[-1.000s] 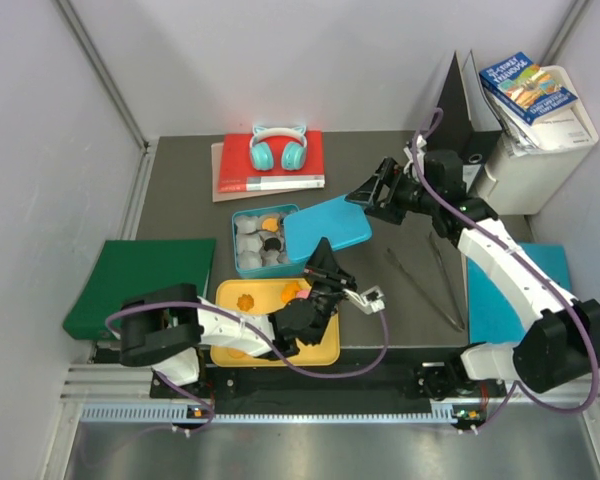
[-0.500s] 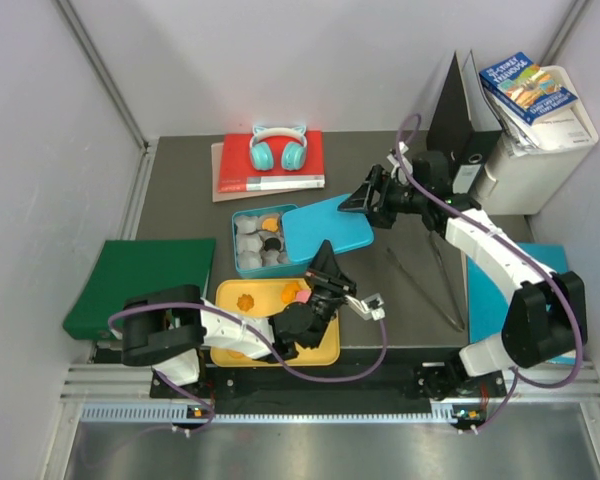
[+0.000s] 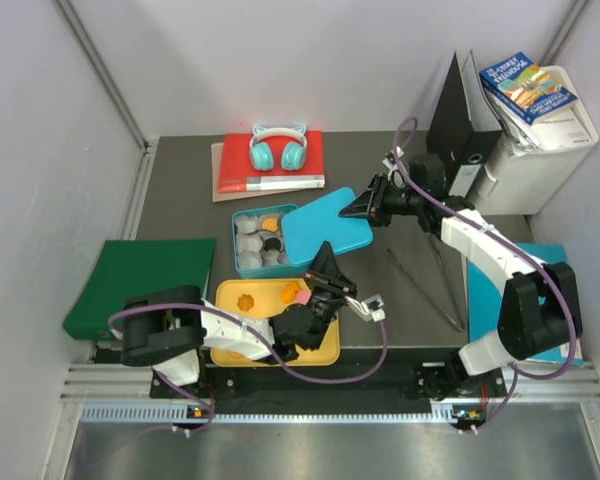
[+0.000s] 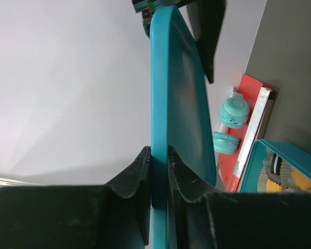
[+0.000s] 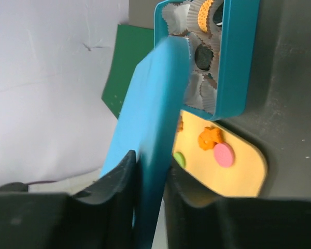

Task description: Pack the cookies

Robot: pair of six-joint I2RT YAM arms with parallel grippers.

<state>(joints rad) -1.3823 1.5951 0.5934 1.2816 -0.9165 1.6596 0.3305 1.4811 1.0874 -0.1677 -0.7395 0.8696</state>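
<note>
A teal lid hangs tilted just right of the open teal box. My left gripper is shut on the lid's near edge, and my right gripper is shut on its far right edge. The box holds grey paper cups with a black cookie and an orange one in them. On the yellow tray in front lie loose cookies: an orange scalloped one, a pink one, a green one and another orange one.
Teal headphones rest on a red book at the back. A green pad lies left, metal tongs and a teal pad right. A black binder and a white bin stand back right.
My right gripper came in to the lid's far edge and shut on it. The lid shifted a little to the left. The left gripper kept its hold.
</note>
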